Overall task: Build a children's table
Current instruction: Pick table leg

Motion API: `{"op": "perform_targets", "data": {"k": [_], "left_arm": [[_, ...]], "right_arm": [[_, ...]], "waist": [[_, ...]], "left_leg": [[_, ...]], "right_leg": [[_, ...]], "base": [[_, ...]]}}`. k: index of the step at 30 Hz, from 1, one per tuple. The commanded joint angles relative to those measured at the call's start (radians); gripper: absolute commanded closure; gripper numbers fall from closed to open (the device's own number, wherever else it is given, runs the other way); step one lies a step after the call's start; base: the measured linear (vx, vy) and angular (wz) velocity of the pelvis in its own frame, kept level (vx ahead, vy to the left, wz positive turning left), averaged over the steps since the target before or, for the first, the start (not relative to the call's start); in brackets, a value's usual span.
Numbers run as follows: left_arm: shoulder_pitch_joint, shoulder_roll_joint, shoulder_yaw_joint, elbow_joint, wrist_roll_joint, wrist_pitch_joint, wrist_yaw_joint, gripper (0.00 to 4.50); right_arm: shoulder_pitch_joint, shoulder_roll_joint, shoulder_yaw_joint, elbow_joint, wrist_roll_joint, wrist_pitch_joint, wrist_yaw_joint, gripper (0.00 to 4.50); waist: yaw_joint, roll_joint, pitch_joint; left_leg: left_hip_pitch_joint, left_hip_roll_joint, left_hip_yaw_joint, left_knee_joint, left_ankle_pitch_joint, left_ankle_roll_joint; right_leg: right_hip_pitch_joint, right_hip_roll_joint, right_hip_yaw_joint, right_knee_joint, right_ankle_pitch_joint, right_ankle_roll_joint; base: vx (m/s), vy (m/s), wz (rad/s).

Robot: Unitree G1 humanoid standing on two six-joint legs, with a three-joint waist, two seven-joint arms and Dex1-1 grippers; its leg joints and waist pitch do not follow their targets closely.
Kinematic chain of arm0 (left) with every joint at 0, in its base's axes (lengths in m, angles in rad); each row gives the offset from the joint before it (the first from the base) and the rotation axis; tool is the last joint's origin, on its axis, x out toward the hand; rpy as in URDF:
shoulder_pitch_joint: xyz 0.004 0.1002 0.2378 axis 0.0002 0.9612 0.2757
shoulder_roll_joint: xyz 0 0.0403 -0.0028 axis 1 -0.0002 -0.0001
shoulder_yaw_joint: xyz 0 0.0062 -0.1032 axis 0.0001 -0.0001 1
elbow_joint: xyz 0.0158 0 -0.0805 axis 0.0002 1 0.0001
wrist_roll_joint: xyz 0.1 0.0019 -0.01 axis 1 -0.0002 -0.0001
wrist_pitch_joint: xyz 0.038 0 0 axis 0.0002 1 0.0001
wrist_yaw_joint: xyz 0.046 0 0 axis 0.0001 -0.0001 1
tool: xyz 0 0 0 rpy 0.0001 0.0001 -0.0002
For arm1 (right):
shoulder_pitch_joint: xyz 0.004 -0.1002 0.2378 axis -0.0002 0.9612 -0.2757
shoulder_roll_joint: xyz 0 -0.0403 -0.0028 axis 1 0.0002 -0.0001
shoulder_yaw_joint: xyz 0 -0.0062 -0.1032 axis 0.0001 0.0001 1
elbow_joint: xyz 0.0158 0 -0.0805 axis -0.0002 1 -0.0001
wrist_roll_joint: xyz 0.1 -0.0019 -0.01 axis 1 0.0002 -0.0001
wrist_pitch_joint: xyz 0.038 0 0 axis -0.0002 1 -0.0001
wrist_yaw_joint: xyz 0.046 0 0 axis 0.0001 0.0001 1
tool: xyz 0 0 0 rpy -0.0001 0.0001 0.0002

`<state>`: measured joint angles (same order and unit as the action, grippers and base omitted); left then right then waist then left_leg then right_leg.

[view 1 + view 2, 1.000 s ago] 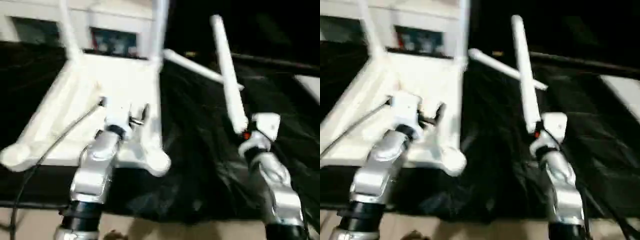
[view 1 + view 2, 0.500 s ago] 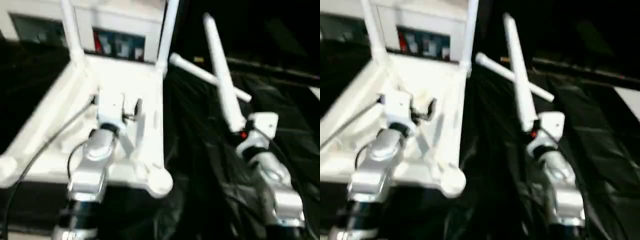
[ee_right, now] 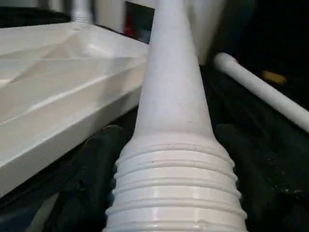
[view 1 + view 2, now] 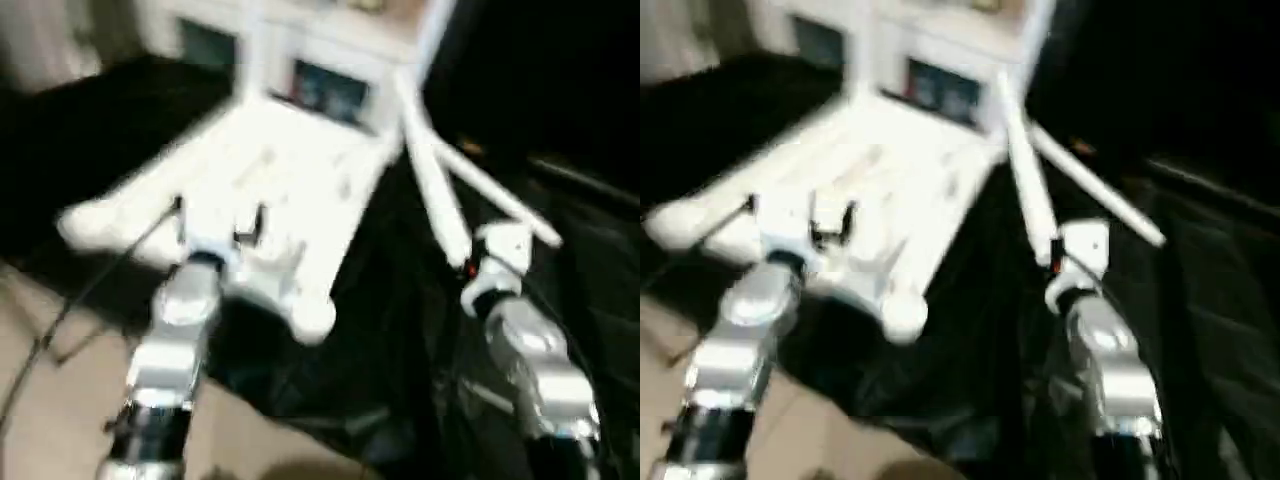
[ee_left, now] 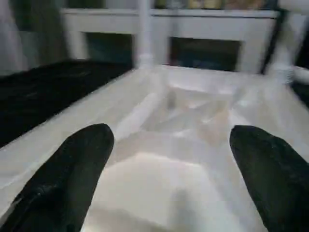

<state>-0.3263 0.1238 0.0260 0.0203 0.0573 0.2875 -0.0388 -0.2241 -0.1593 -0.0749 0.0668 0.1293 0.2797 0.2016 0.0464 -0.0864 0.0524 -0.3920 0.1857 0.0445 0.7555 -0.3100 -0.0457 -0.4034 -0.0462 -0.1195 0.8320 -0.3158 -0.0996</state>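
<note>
A leg (image 3: 171, 96) was held in the right pincer (image 4: 478, 262) beside the upturned tabletop (image 4: 290, 180); the left pincer (image 5: 166, 174) was spread wide, empty, above it. The threaded end should be aligned squarely with a free corner socket (image 4: 310, 318).

The left end effector (image 5: 171, 169) hangs over the upturned white tabletop (image 5: 193, 121), its two black fingers (image 5: 67, 174) spread wide with nothing between them. Beneath the gap lies the ribbed underside, pale ridges crossing at angles. At the far corners two white legs (image 5: 144, 29) stand upright in their sockets. Black sheeting (image 5: 43, 96) lies beside the tabletop, and a white cabinet (image 5: 212, 19) with dark glass doors stands behind.
</note>
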Motion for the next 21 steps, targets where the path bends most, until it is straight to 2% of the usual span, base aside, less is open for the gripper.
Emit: {"op": "perform_targets", "data": {"k": [1,2,3,4,5,6,7,8,9,10,11,12,13,14,15,16,17,18,19,20,21], "left_arm": [[-0.013,-0.017,-0.035,0.001,0.015,0.016,-0.005,0.00],[-0.014,-0.013,-0.036,0.004,0.017,0.017,-0.006,0.00],[-0.014,-0.012,-0.037,0.004,0.018,0.018,-0.006,0.00],[-0.020,0.010,-0.049,0.022,0.032,0.029,-0.017,0.00],[-0.021,0.017,-0.053,0.027,0.035,0.030,-0.022,0.00],[-0.027,0.035,-0.063,0.045,0.036,0.029,-0.045,0.00],[-0.029,0.036,-0.063,0.048,0.033,0.028,-0.049,0.00],[-0.036,0.032,-0.053,0.053,-0.002,0.036,-0.084,0.00],[-0.041,0.028,-0.051,0.053,-0.021,0.039,-0.105,0.00],[-0.045,0.024,-0.051,0.050,-0.033,0.040,-0.120,0.00],[-0.045,0.024,-0.053,0.051,-0.032,0.040,-0.121,0.00],[-0.048,0.028,-0.061,0.053,-0.026,0.038,-0.127,0.00],[-0.051,0.031,-0.067,0.055,-0.020,0.037,-0.131,0.00],[-0.055,0.036,-0.077,0.061,-0.011,0.034,-0.140,0.00],[-0.059,0.040,-0.082,0.068,-0.005,0.032,-0.142,0.00],[-0.062,0.044,-0.085,0.073,-0.005,0.030,-0.143,0.00],[-0.067,0.051,-0.089,0.081,-0.006,0.028,-0.149,0.00],[-0.067,0.052,-0.089,0.082,-0.006,0.028,-0.150,0.00],[-0.072,0.055,-0.089,0.088,-0.001,0.027,-0.148,0.00],[-0.077,0.053,-0.081,0.096,-0.006,0.026,-0.150,0.00],[-0.079,0.054,-0.073,0.099,-0.011,0.026,-0.152,0.00]], "right_arm": [[-0.012,-0.023,-0.027,0.008,-0.012,0.011,-0.022,1.70],[-0.015,-0.024,-0.030,0.012,-0.013,0.019,-0.032,1.70],[-0.015,-0.024,-0.030,0.013,-0.014,0.021,-0.034,1.70],[-0.023,-0.026,-0.053,0.025,-0.017,0.040,-0.066,1.70],[-0.026,-0.028,-0.058,0.029,-0.019,0.048,-0.075,1.70],[-0.038,-0.043,-0.080,0.047,-0.029,0.082,-0.105,1.70],[-0.041,-0.047,-0.083,0.050,-0.031,0.086,-0.108,1.70],[-0.057,-0.063,-0.109,0.072,-0.016,0.081,-0.106,1.70],[-0.072,-0.077,-0.126,0.098,-0.010,0.089,-0.110,1.70],[-0.087,-0.091,-0.139,0.123,-0.009,0.103,-0.115,1.70],[-0.090,-0.094,-0.141,0.128,-0.010,0.103,-0.116,1.70],[-0.099,-0.104,-0.147,0.145,-0.012,0.101,-0.117,1.70],[-0.107,-0.112,-0.151,0.159,-0.012,0.096,-0.118,1.70],[-0.124,-0.140,-0.151,0.189,-0.025,0.088,-0.121,1.70],[-0.140,-0.164,-0.156,0.218,-0.031,0.081,-0.121,1.70],[-0.156,-0.186,-0.164,0.243,-0.032,0.079,-0.119,1.70],[-0.178,-0.224,-0.175,0.289,-0.039,0.073,-0.112,1.70],[-0.180,-0.228,-0.176,0.294,-0.039,0.072,-0.111,1.70],[-0.190,-0.248,-0.179,0.319,-0.051,0.066,-0.111,1.70],[-0.207,-0.291,-0.188,0.368,-0.059,0.051,-0.097,1.70],[-0.230,-0.343,-0.194,0.435,-0.071,0.034,-0.082,1.70]], "waist": [[-0.022,0.047,-0.059],[-0.023,0.023,-0.061],[-0.012,0.000,-0.062],[0.024,-0.033,-0.068],[0.043,-0.045,-0.076],[0.056,-0.037,-0.058],[0.059,-0.037,-0.053],[0.065,0.009,-0.051],[0.072,0.036,-0.050],[0.068,0.053,-0.065],[0.061,0.055,-0.076],[0.045,0.050,-0.085],[0.040,0.044,-0.081],[0.056,0.072,-0.063],[0.062,0.044,-0.046],[0.070,0.040,-0.049],[0.070,0.054,-0.047],[0.059,0.062,-0.052],[0.056,0.087,-0.064],[0.050,0.094,-0.072],[0.043,0.107,-0.075]], "left_leg": [[0.050,0.052,-0.134,-0.198,0.126,0.464],[0.046,0.025,-0.135,-0.196,0.108,0.457],[-0.028,-0.051,-0.097,-0.142,0.129,0.438],[-0.026,-0.105,0.047,0.037,-0.003,0.291],[-0.056,-0.102,0.084,0.107,-0.076,0.223],[-0.049,-0.097,0.094,0.089,-0.109,0.115],[-0.023,-0.086,0.092,0.034,-0.099,0.070],[-0.007,-0.073,0.078,-0.005,-0.084,0.067],[0.024,-0.039,0.061,-0.082,-0.038,0.108],[0.023,0.029,0.019,-0.161,0.082,0.146],[0.052,0.093,-0.009,-0.180,0.113,0.179],[0.097,0.173,-0.039,-0.184,0.171,0.257],[0.091,0.160,-0.025,-0.174,0.185,0.274],[0.034,0.037,0.036,-0.143,0.121,0.214],[0.034,-0.042,0.085,-0.115,0.025,0.134],[0.019,-0.057,0.092,-0.127,0.045,0.109],[0.026,-0.053,0.090,-0.138,0.047,0.113],[0.032,-0.027,0.080,-0.157,0.046,0.127],[0.048,0.034,0.053,-0.180,0.054,0.143],[0.056,0.073,0.037,-0.187,0.053,0.163],[0.068,0.159,-0.001,-0.206,0.041,0.199]], "right_leg": [[-0.033,-0.018,0.053,-0.070,-0.101,-0.103],[-0.013,-0.020,0.071,-0.112,-0.097,-0.169],[0.054,-0.075,0.071,-0.210,-0.048,-0.381],[0.057,-0.100,0.116,-0.298,0.010,-0.516],[0.094,-0.112,0.127,-0.296,-0.023,-0.496],[0.089,-0.104,0.143,-0.296,-0.048,-0.348],[0.106,-0.135,0.143,-0.305,-0.098,-0.184],[0.110,-0.158,0.150,-0.317,-0.137,-0.123],[0.120,-0.177,0.165,-0.350,-0.212,0.034],[0.120,-0.120,0.107,-0.298,-0.070,0.156],[0.097,-0.110,0.086,-0.283,0.002,0.182],[0.048,-0.143,0.095,-0.235,0.102,0.165],[0.038,-0.167,0.117,-0.234,0.140,0.140],[0.067,-0.174,0.143,-0.280,0.107,0.126],[0.082,-0.135,0.127,-0.346,-0.262,0.254],[0.096,-0.095,0.106,-0.360,-0.398,0.360],[0.086,-0.074,0.094,-0.367,-0.391,0.387],[0.082,-0.047,0.065,-0.367,-0.308,0.397],[0.082,-0.055,0.045,-0.357,-0.207,0.353],[0.080,-0.072,0.046,-0.341,-0.147,0.310],[0.070,-0.119,0.065,-0.291,-0.040,0.190]], "base": [[-0.087,-0.271,0.63],[-0.098,-0.328,0.60],[-0.098,-0.328,0.60],[-0.090,-0.337,0.48],[-0.076,-0.300,0.19],[-0.076,-0.300,0.19],[-0.074,-0.247,0.01],[-0.090,-0.186,0.06],[-0.090,-0.186,0.06],[-0.103,-0.169,-0.01],[-0.050,-0.168,0.01],[-0.050,-0.168,0.01],[-0.022,-0.194,0.13],[-0.088,-0.176,0.11],[-0.088,-0.176,0.11],[-0.097,-0.098,0.03],[-0.067,-0.055,0.01],[-0.067,-0.055,0.01],[-0.053,-0.020,0.03],[0.000,0.000,0.00],[0.000,0.000,0.00]]}}
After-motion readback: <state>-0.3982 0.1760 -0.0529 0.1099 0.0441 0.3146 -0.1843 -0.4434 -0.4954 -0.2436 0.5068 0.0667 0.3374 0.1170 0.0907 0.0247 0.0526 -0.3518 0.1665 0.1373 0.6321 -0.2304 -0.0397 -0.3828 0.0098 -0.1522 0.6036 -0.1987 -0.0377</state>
